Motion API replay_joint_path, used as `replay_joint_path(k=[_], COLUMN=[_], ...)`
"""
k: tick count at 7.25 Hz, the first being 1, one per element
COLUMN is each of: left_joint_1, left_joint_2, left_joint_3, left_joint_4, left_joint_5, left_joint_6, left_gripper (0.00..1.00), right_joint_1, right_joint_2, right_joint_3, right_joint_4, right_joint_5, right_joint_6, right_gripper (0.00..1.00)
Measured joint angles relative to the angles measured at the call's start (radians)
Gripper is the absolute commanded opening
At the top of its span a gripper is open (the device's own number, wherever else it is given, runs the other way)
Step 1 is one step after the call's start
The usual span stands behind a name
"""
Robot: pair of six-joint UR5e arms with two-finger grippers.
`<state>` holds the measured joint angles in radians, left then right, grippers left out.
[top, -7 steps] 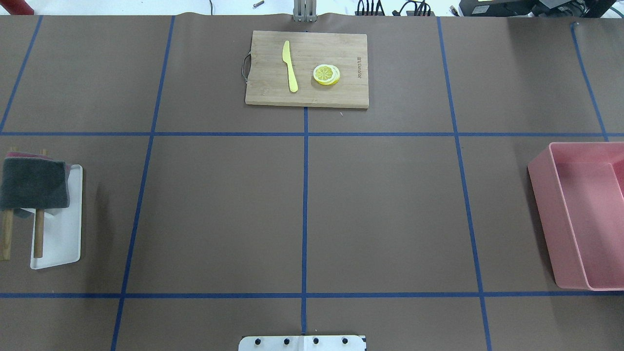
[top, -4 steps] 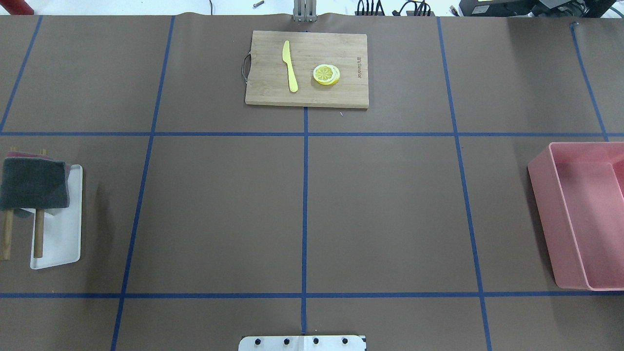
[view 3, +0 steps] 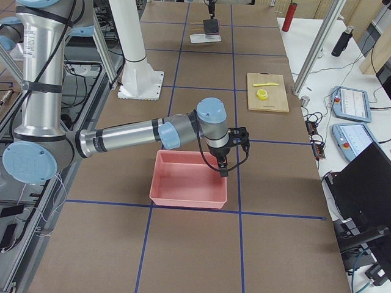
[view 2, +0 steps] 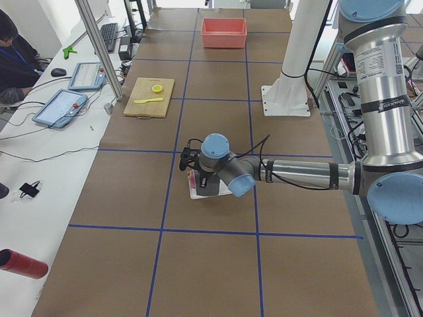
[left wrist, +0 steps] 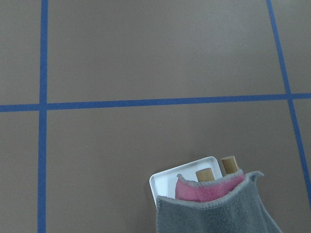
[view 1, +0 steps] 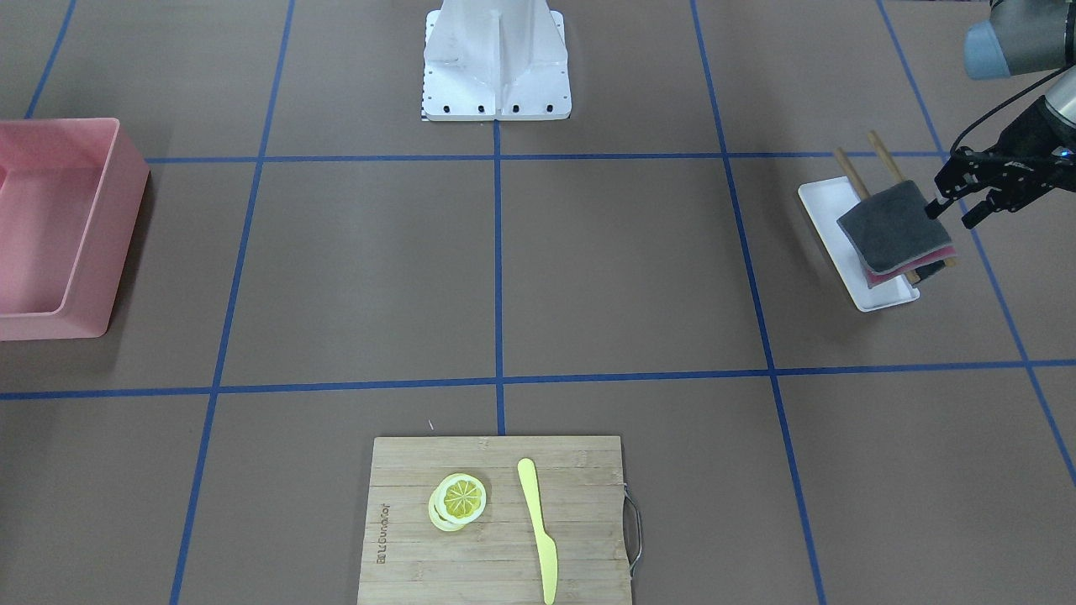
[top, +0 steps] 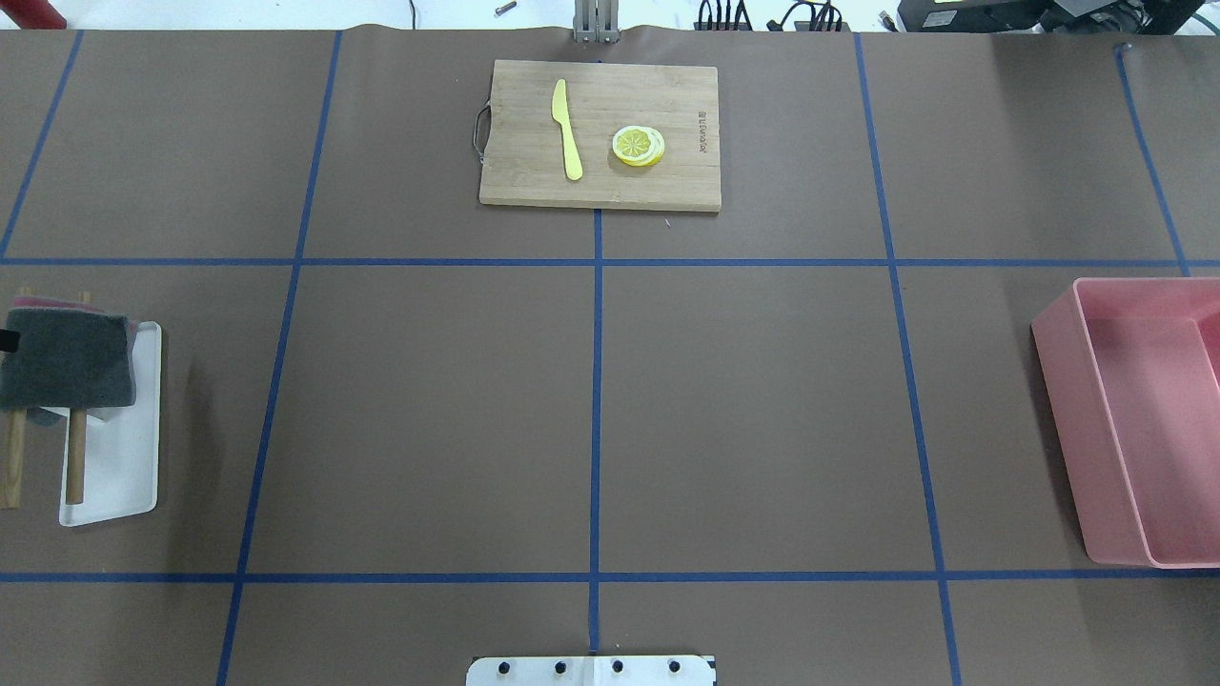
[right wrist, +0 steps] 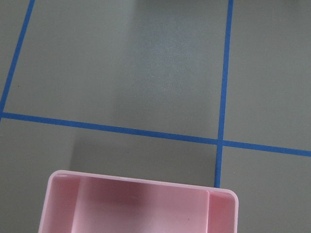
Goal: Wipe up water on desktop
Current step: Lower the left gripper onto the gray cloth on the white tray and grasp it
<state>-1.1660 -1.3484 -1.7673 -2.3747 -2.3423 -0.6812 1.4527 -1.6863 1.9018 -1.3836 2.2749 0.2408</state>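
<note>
The brown desktop with blue tape lines shows no water that I can make out. A grey cloth lies over a pink cloth on two wooden rods above a white tray; it also shows in the overhead view and the left wrist view. My left gripper is open, its fingers at the grey cloth's outer edge. My right gripper hangs over the pink bin; it is open.
A bamboo cutting board with a yellow knife and lemon slices sits at the table's far middle. The pink bin stands at the right end. The robot's base is at the near middle.
A black tip of my left gripper has come into the overhead view's left edge beside the grey cloth. Nothing else has moved.
</note>
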Motion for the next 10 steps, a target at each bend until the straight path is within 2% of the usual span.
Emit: replay_joint_path(k=[5, 7, 8, 10], left_joint_1=[0.016, 0.018, 0.018, 0.018], left_joint_2=[-0.001, -0.002, -0.002, -0.001], left_joint_3=[0.003, 0.005, 0.006, 0.005], left_joint_4=[-0.008, -0.014, -0.017, -0.020], left_joint_5=[0.000, -0.001, -0.001, -0.003], left_joint_6=[0.001, 0.001, 0.001, 0.000], left_gripper=[0.34, 0.34, 0.30, 0.00], right_joint_1=[0.000, 0.000, -0.001, -0.001], right_joint_2=[-0.002, -0.006, -0.007, -0.007], right_joint_3=[-0.005, -0.006, -0.006, -0.006], right_joint_4=[0.000, 0.000, 0.000, 0.000], right_joint_5=[0.000, 0.000, 0.000, 0.000], right_joint_6=[0.000, 0.000, 0.000, 0.000], right_gripper=[1.00, 1.00, 1.00, 1.00])
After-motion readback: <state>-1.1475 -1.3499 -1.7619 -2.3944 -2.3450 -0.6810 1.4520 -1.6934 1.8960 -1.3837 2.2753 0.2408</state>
